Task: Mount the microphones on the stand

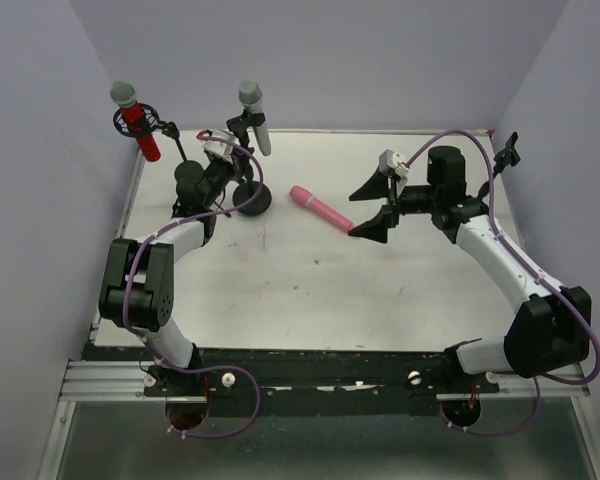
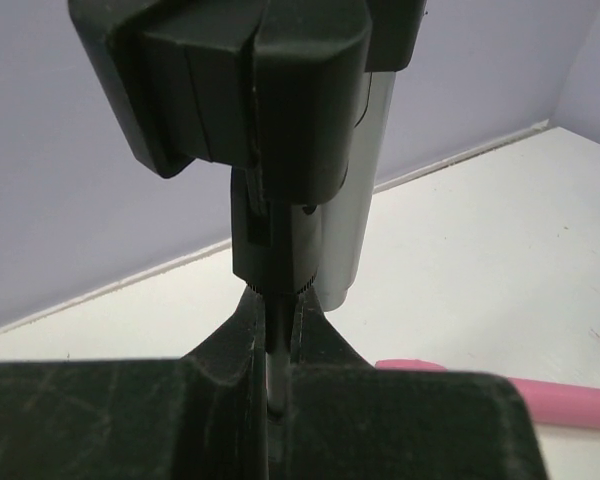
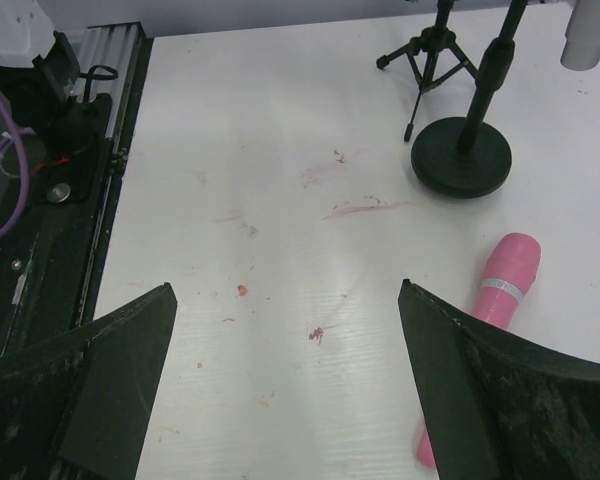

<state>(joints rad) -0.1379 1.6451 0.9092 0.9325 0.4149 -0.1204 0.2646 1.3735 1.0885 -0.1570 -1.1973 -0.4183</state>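
The silver-grey microphone (image 1: 253, 112) stands upright in the clip of a round-based stand (image 1: 252, 203). My left gripper (image 1: 235, 168) is shut on that stand's thin pole (image 2: 277, 350) just under the black clip (image 2: 250, 90), and the silver-grey microphone (image 2: 355, 190) rises behind it. A glittery red microphone (image 1: 136, 122) sits in a tripod stand's clip (image 1: 140, 118) at the back left. The pink microphone (image 1: 320, 208) lies flat mid-table. My right gripper (image 1: 372, 210) hovers open just right of it with nothing between its jaws; in the right wrist view the gripper (image 3: 285, 290) has the pink microphone (image 3: 505, 290) by its right finger.
The tripod's legs (image 3: 428, 52) stand close to the left of the round base (image 3: 462, 157). The table's near edge carries a black rail (image 1: 320, 365), and purple cables loop from both arms. Walls close the table on three sides.
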